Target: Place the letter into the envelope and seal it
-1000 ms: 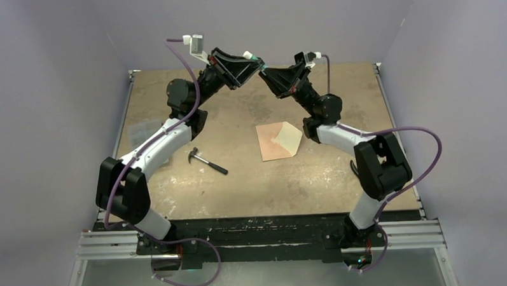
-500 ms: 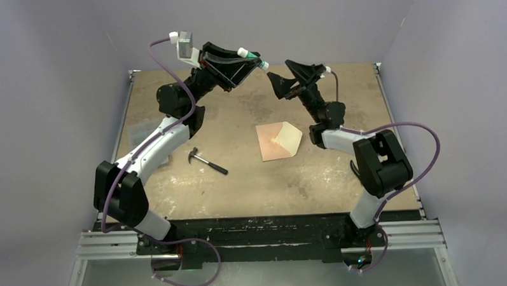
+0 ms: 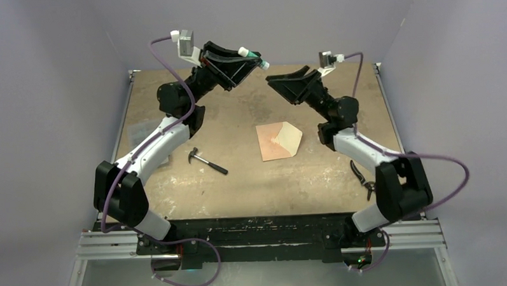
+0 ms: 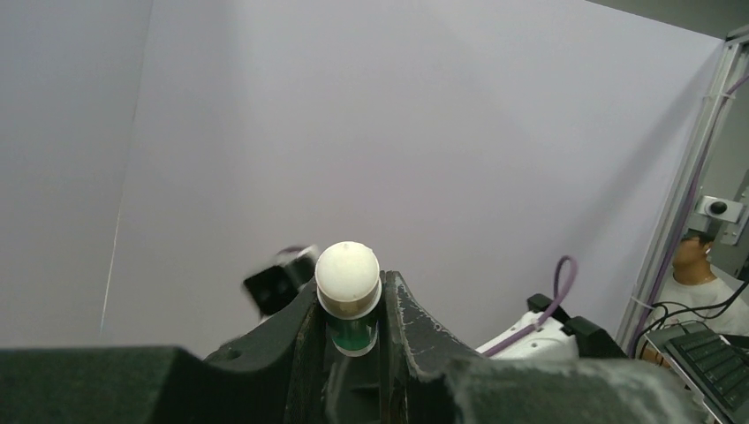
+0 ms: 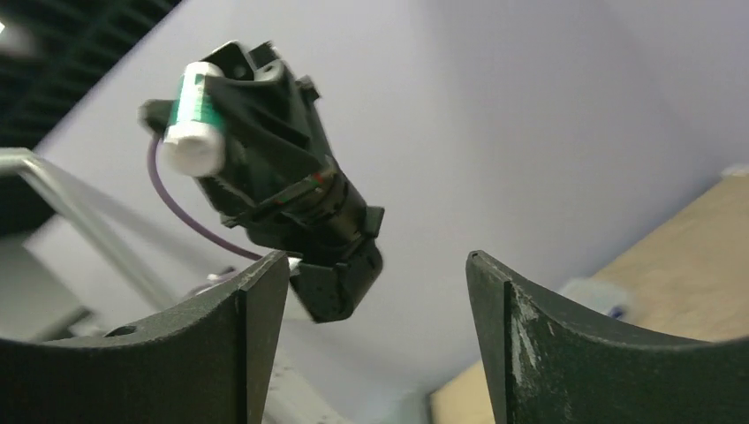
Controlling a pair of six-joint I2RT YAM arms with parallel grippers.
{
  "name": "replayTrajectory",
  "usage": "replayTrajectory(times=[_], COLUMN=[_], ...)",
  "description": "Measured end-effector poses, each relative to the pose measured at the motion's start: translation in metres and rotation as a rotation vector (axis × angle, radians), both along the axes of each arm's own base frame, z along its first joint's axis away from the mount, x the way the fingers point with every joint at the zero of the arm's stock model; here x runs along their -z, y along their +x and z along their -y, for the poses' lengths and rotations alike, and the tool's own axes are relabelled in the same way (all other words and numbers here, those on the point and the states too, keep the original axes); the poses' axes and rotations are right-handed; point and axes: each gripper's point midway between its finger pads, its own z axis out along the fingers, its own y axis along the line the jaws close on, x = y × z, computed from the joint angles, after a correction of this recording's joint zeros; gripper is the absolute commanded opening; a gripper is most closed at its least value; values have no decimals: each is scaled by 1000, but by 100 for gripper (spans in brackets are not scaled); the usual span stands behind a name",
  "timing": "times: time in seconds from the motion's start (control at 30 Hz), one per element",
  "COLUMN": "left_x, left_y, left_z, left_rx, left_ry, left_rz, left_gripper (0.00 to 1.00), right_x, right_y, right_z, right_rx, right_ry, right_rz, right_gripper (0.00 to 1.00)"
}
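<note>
Table: I see a worn, blotchy tan board [image 3: 239, 181] with a metal rail along its near edge.
Envelope: salmon-pink paper, flat on the table [image 3: 272, 145] right of centre, well below both raised grippers.
Envelope flap: open, a pale cream triangle [image 3: 292, 139] lying flat, its tip pointing right toward the right arm.
Envelope axis: the long side runs near to far with a slight tilt, so the flap opens off the right long edge.
Left gripper: raised high over the far left-centre of the table [image 3: 248, 60], fingers pinching a glue stick.
Glue stick: a small cylinder [image 4: 348, 287] with a green body and a rounded white end, standing up between the fingers in my left wrist view.
Right gripper: held high at far right-centre, black curved fingers spread wide with nothing between them [image 5: 375, 263]; it faces the left gripper.
Hammer: small, dark handle and metal head, lying on the table [image 3: 206, 160] left of the envelope.
Change: a second ago the right gripper was closed at the tip of the glue stick; it has since opened and turned almost in place, and the right arm has swung outward. The envelope has not moved.
</note>
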Motion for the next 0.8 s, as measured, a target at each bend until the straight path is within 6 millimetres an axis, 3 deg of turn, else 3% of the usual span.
replayTrajectory(times=[0.2,0.33,0.6,0.8], left_x=[12,17,22,25], left_y=[17,20,23,23], left_z=[7,13,16,17], left_rx=[-5,16,27,29], left_ry=[34,43,57,65], left_rz=[-125,-174,-212,-220], left_gripper=[0,0,0,0], right_x=[-68,-96,-78,-71], right_y=[1,6,26,25], right_z=[21,35,29,26], right_rx=[425,635,700,674], right_ry=[-237,-376,-621,-677], right_rz=[427,649,850,918], right_gripper=[72,65,77,76])
